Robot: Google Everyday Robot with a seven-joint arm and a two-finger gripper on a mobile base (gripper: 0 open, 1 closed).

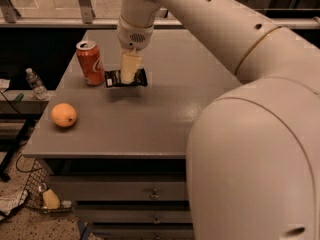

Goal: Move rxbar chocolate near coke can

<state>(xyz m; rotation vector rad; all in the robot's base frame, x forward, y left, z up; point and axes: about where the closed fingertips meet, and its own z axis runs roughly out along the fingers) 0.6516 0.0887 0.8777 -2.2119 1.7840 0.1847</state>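
The rxbar chocolate (pixel 140 77) is a flat black-wrapped bar, held a little above the grey table (pixel 150 119), with its shadow just below it. My gripper (pixel 128 79) comes down from above and is shut on the bar's middle with its pale fingers (pixel 130 65). The coke can (pixel 91 62) is red with a silver top. It stands upright on the table just left of the bar, with a narrow gap between them.
A round orange fruit (pixel 64 115) lies near the table's front left edge. My large white arm fills the right side of the view. A water bottle (pixel 36 84) stands on the floor to the left. Drawers (pixel 150 194) sit under the table.
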